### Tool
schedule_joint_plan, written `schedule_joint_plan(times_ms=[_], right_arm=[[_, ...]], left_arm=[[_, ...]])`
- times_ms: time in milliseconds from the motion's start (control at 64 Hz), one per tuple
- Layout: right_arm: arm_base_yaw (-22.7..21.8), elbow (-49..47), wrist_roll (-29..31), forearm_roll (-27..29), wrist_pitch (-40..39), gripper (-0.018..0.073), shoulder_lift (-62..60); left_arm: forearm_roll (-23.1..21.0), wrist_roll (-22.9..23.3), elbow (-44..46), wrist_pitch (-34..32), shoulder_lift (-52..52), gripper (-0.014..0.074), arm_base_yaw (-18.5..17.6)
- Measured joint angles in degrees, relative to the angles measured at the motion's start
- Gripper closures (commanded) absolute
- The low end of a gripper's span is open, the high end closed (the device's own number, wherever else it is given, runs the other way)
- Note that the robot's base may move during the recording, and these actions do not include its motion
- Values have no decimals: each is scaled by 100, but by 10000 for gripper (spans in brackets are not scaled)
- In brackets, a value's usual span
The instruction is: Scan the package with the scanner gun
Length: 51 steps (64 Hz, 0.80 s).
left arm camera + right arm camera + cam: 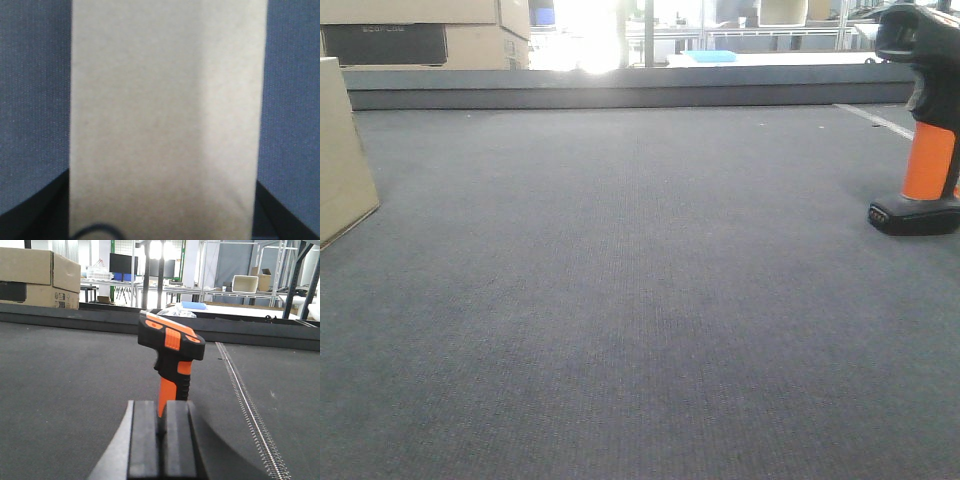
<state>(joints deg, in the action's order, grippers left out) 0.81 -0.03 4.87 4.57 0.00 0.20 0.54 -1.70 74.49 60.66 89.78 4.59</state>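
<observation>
The right gripper (pixel 161 440), pressed together and empty, sits just short of the upright scanner gun (pixel 171 342). Well left of that gun, the left gripper (pixel 160 225) is spread astride the package (pixel 165 115). This is likely the reaching step: next, the right gripper must open to grasp the gun.

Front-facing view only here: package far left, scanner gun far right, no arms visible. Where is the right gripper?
Observer: The right gripper faces the scanner gun, fingers together, lined up with its orange handle, not around it.
Operator: And the left?
Observer: The left gripper is close on the package, a dark finger on either side; contact is unclear.
Operator: Barcode label there?
Observer: None on the face that wrist camera sees, only plain tan cardboard.
</observation>
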Motion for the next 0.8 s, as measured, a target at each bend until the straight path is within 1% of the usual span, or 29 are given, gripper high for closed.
schedule_joint_plan(times_ms=[63, 141, 156, 203, 266, 313, 360, 453, 563, 625, 688, 735, 797], right_arm=[[0, 0, 0, 0, 0, 728, 0], [0, 0, 0, 0, 0, 728, 0], [0, 0, 0, 0, 0, 728, 0], [0, 0, 0, 0, 0, 728, 0], [0, 0, 0, 0, 0, 728, 0], [0, 0, 0, 0, 0, 728, 0], [0, 0, 0, 0, 0, 728, 0], [0, 0, 0, 0, 0, 728, 0], [0, 0, 0, 0, 0, 728, 0], [0, 0, 0, 0, 0, 728, 0], [0, 0, 0, 0, 0, 728, 0], [0, 0, 0, 0, 0, 728, 0], [0, 0, 0, 0, 0, 728, 0]], left_arm=[[-54, 0, 102, 115, 0, 707, 0], [-348, 0, 252, 224, -24, 707, 10], [-616, 0, 396, 308, -74, 707, 9], [-913, 32, 525, 348, -188, 707, 9], [-1123, 220, 595, 366, -352, 707, -62], [-1161, 447, 629, 377, -433, 707, -154], [-1186, 675, 644, 377, -483, 707, -341], [-1174, 1092, 644, 209, -492, 707, -742], [-1041, 1696, 644, -133, -492, 707, -1435], [-846, 2074, 644, -259, -492, 707, -1784], [-514, 2487, 644, -378, -481, 707, -2192], [-364, 2788, 644, -456, -440, 707, -2397], [-231, 3024, 644, -509, -370, 707, -2611]])
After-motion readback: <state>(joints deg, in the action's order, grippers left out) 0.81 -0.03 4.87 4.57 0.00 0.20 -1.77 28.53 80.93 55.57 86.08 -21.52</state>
